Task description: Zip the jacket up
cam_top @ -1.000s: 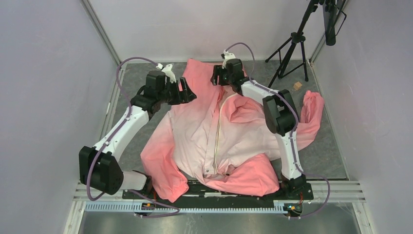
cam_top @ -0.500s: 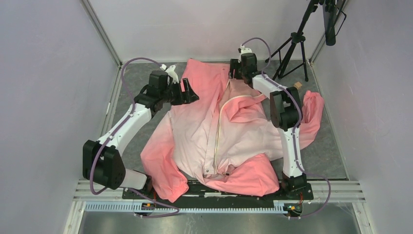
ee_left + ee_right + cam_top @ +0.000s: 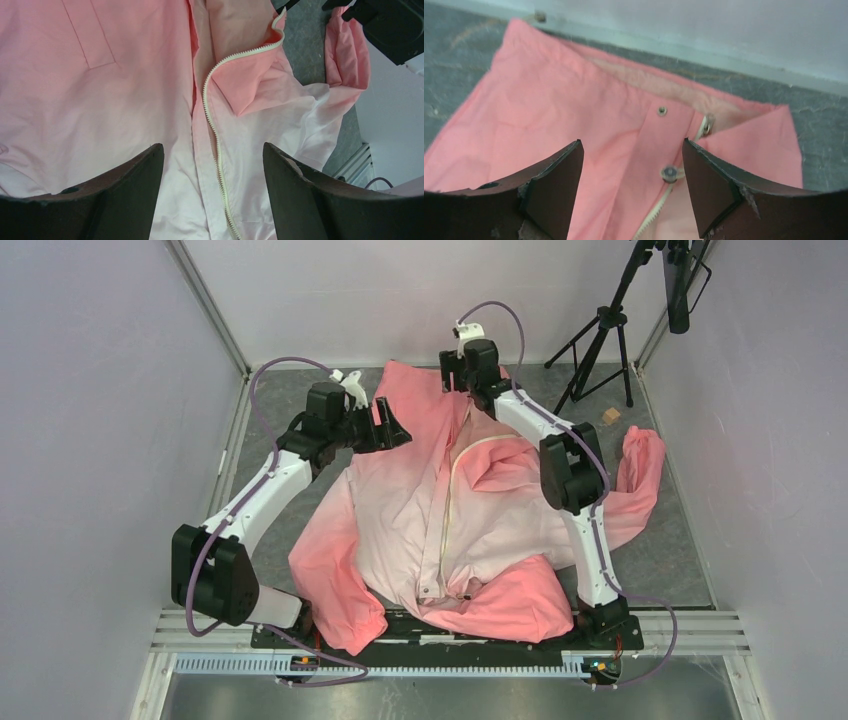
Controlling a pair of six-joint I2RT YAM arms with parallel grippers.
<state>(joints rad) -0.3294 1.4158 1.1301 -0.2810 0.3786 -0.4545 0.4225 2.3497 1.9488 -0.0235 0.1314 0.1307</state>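
Observation:
The jacket (image 3: 400,510) lies spread over the grey table, salmon pink at its far end and sleeves, pale in the middle. Its cream zipper (image 3: 445,515) runs down the front, parted at the far end, where one flap (image 3: 500,455) is folded back. My left gripper (image 3: 395,427) hovers open over the jacket's left chest. In the left wrist view the zipper teeth (image 3: 216,150) pass between its spread fingers (image 3: 127,192). My right gripper (image 3: 458,378) hangs open above the far hem. Its wrist view shows a metal snap (image 3: 669,173) and the zipper end (image 3: 651,217) between the open jaws.
A black tripod (image 3: 598,325) stands at the far right, and a small tan block (image 3: 608,416) lies on the table beside it. Pale walls close in left, right and behind. A metal rail (image 3: 430,640) runs along the near edge by the arm bases.
My right gripper has swung back left along the far hem from near the tripod side, and its jaws have spread a little wider. The left arm has barely moved.

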